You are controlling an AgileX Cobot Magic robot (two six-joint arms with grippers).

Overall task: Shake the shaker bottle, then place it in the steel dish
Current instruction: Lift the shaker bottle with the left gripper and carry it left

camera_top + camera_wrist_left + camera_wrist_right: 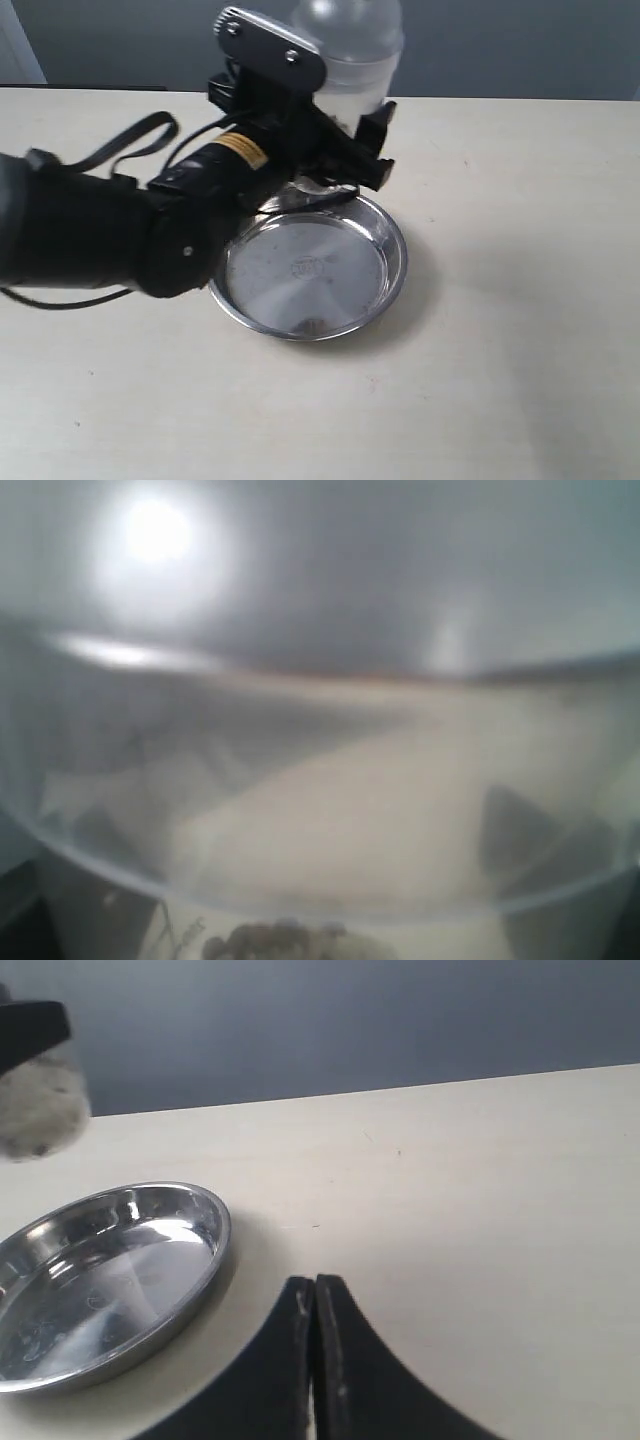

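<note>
One black arm (pixel 90 235) enters the exterior view from 9 o'clock and carries one yellow label (pixel 240 150) and one loop of dark cable (pixel 125 145). Its left fingers (pixel 350 140) are clenched on the one bottle (pixel 350 50), gripping low on its body. The bottle stands upright, raised clear of the counter (pixel 520 300). It is a frosted clear bottle with a domed shoulder, and its top runs out of the picture at 12 o'clock. It hangs at about 12 o'clock from the one dish (pixel 385 275); whether it is over the far rim or just behind it I cannot tell. The dish is round, shallow and shiny. It sits flat on the counter near the middle of the view, with one small stamped mark (pixel 305 267) at its centre and nothing in it. From 3 o'clock of the dish outward the counter is bare pale surface. In the left wrist view the bottle (pixel 330 780) fills the picture as a blur, with a small heap of brown grains (pixel 270 942) at its base. The right wrist view shows the two right fingers (pixel 318 1300) pressed together with nothing between them, well above the counter (pixel 480 1190) and off to the side of the dish (pixel 205 1250), not touching it. The bottle's base (pixel 40 1100) shows in the air beyond the dish.
</note>
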